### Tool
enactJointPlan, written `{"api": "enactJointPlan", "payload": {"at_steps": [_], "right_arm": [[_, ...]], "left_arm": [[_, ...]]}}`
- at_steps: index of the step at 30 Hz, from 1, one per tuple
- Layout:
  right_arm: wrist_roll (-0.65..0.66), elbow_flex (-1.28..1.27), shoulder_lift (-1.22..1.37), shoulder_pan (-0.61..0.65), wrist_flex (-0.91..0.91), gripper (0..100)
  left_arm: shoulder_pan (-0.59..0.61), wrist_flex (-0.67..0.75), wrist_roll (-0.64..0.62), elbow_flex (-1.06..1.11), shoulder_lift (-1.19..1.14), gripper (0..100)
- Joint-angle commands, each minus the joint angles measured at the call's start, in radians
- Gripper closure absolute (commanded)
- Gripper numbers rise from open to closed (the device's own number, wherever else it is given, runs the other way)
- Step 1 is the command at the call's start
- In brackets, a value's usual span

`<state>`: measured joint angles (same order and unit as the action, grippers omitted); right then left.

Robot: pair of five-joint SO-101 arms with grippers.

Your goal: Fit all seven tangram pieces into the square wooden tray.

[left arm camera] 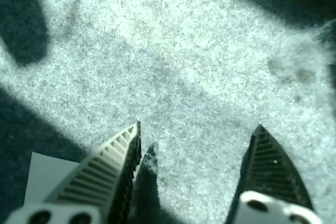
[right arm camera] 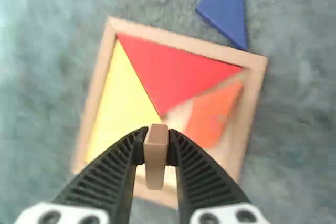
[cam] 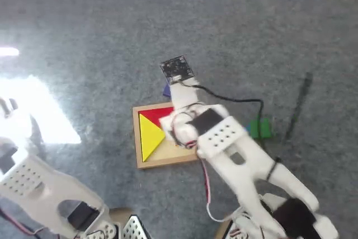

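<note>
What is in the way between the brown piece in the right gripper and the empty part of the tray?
Nothing visible. The right gripper holds the brown piece above the tray, by the bare wood beside the yellow piece, red piece and orange piece.

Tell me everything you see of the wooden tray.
The tray is a square of pale wood with a raised rim, lying flat on grey carpet. Inside lie a yellow triangle, a red triangle and an orange piece, with bare wood between them. A blue triangle lies on the carpet just outside one corner. The right gripper hangs over the tray's edge, shut on a tan piece; whether that touches the tray cannot be told.
</note>
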<state>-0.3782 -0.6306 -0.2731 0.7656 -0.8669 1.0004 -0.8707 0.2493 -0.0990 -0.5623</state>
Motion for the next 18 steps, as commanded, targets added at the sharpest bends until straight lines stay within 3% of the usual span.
{"api": "enactJointPlan", "payload": {"at_steps": [1, 6, 12, 18], "right_arm": [[-0.222, 0.054, 0.108, 0.016, 0.188, 98.9], [-0.321, 0.058, 0.245, 0.031, 0.335, 98.9], [-0.328, 0.069, 0.294, 0.053, 0.374, 98.4], [-0.334, 0.063, 0.292, 0.079, 0.326, 77.7]], "left_arm": [[0.008, 0.015, 0.008, -0.018, 0.025, 68], [0.006, 0.017, 0.008, -0.018, 0.025, 68], [0.0, 0.017, 0.008, -0.018, 0.025, 68], [-0.002, 0.017, 0.008, -0.018, 0.025, 68]]}}
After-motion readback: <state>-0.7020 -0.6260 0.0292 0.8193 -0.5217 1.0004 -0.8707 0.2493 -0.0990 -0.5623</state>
